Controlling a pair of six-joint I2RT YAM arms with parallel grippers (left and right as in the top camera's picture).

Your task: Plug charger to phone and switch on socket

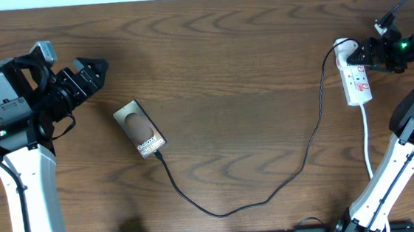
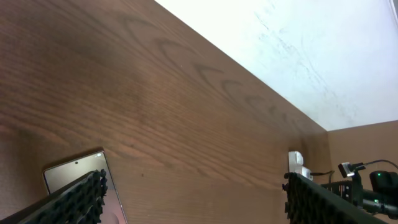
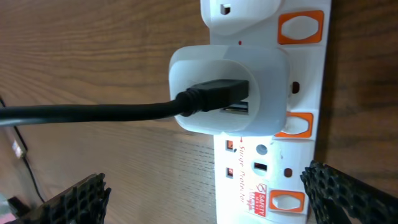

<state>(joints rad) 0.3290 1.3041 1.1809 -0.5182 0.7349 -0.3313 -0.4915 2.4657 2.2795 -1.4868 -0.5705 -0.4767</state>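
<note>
I have the flat silver-grey rectangular smartphone lying screen-up on the brown wooden table, set at a slant. Everything else I place from it.

The long thin black charger cable meets the phone's near short edge. I cannot tell if the tip is fully seated. From there it loops toward me and off to the right, then climbs to the small white elongated power strip, far right of the phone. In the right wrist view its black plug sits in a white square adapter on the strip.

My left gripper is up and left of the phone, apart from it, jaws spread and empty. My right gripper is over the strip's far end, jaws wide, clamping nothing.
</note>
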